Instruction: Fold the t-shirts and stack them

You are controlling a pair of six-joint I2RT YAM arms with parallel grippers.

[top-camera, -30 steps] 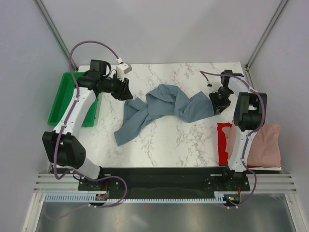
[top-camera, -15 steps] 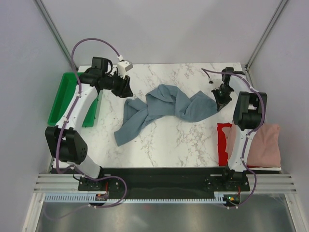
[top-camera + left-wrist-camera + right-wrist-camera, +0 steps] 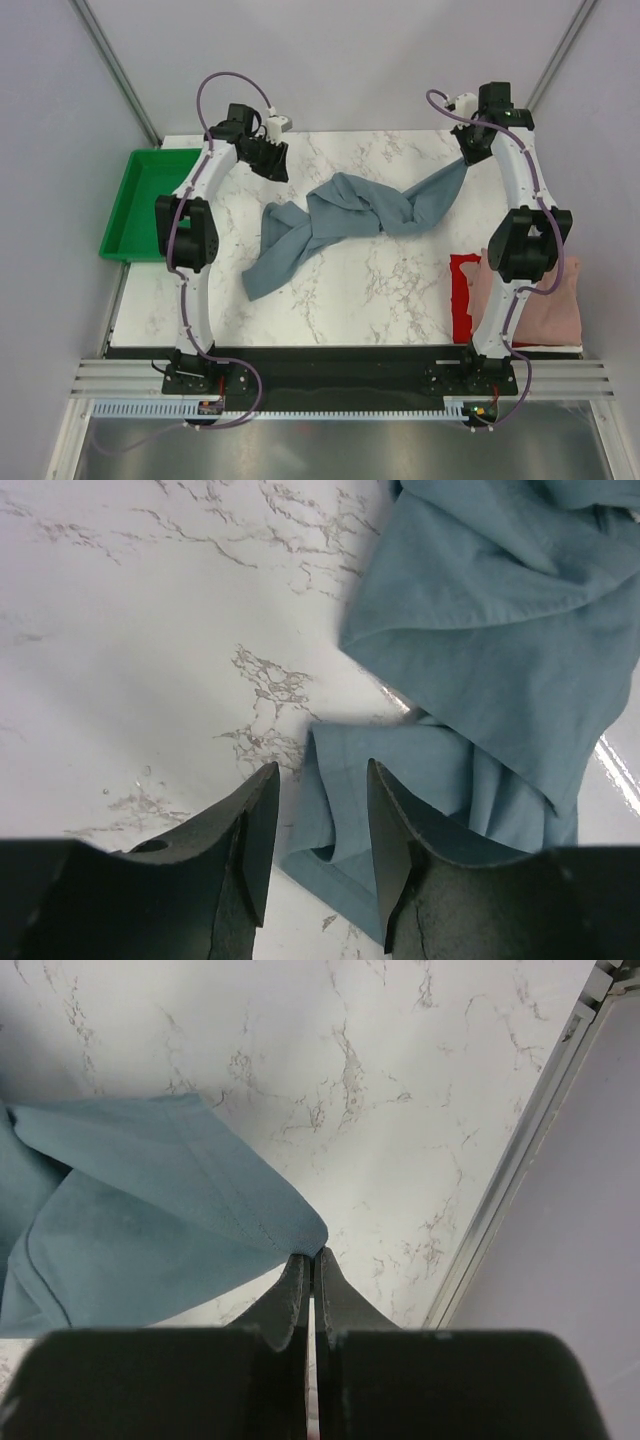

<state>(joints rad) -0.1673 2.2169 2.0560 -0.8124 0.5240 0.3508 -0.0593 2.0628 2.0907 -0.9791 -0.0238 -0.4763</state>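
Overhead, the slate blue-grey t-shirt (image 3: 350, 215) lay twisted across the bench (image 3: 380, 290), so spreading it flat seemed the step in hand. From the left wrist, the left hand (image 3: 322, 780) stood open over a hem corner, gripping nothing. From the right wrist, the right hand (image 3: 312, 1257) was pinched shut on the shirt's far corner; next, the left should close on its corner and both draw apart.

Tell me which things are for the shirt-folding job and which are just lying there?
For the job:
crumpled slate blue-grey cloth t-shirt
dusty pink cloth t-shirt
bright red cloth t-shirt

Just lying about:
green plastic tray
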